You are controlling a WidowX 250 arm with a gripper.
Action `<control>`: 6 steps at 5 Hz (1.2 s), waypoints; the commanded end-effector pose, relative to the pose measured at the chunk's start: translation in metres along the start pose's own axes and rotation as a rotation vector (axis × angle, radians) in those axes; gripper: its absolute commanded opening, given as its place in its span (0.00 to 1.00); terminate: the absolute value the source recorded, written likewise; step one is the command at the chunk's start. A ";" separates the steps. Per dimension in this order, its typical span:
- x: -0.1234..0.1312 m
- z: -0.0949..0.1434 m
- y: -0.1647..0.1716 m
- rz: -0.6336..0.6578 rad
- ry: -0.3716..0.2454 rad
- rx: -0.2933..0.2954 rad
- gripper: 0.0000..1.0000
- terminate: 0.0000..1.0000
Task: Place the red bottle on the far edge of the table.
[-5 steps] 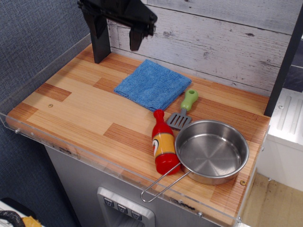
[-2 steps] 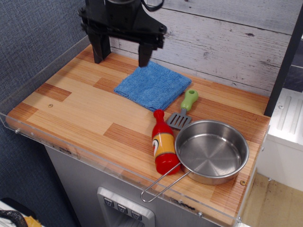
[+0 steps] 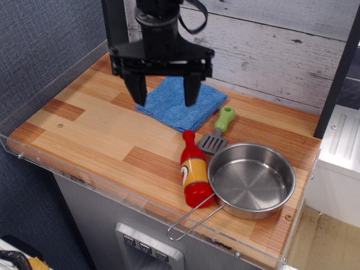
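Observation:
The red bottle (image 3: 193,170) lies on its side on the wooden table (image 3: 101,135), cap pointing away from the front, its yellow label facing up. It rests against the left rim of the steel pan. My black gripper (image 3: 163,97) hangs open above the blue cloth, up and to the left of the bottle, with nothing between its two fingers (image 3: 136,89). A clear gap separates the gripper from the bottle.
A blue cloth (image 3: 181,101) lies near the back wall. A steel pan (image 3: 251,180) with a wire handle sits at the front right. A green-handled grey spatula (image 3: 218,131) lies between cloth and pan. Clear acrylic rim (image 3: 34,104) lines the table's edges.
The gripper has come down and forward from the back left corner, and now hangs over the blue cloth, closer to the bottle. The bottle, pan, spatula and cloth have not moved.

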State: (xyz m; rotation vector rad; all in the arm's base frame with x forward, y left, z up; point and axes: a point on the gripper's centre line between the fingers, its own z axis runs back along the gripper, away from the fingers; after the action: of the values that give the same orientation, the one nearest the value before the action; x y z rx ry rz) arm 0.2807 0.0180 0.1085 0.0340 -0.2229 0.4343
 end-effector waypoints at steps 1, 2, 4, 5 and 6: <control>0.007 -0.038 -0.016 0.015 0.060 -0.044 1.00 0.00; 0.008 -0.055 -0.019 0.011 0.080 -0.022 1.00 0.00; 0.004 -0.076 -0.023 0.000 0.086 0.047 1.00 0.00; 0.000 -0.084 -0.024 -0.029 0.094 0.055 1.00 0.00; 0.002 -0.085 -0.023 -0.068 0.067 0.073 0.00 0.00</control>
State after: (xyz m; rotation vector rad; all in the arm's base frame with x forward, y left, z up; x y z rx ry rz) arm 0.3068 0.0070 0.0165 0.1057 -0.1098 0.3815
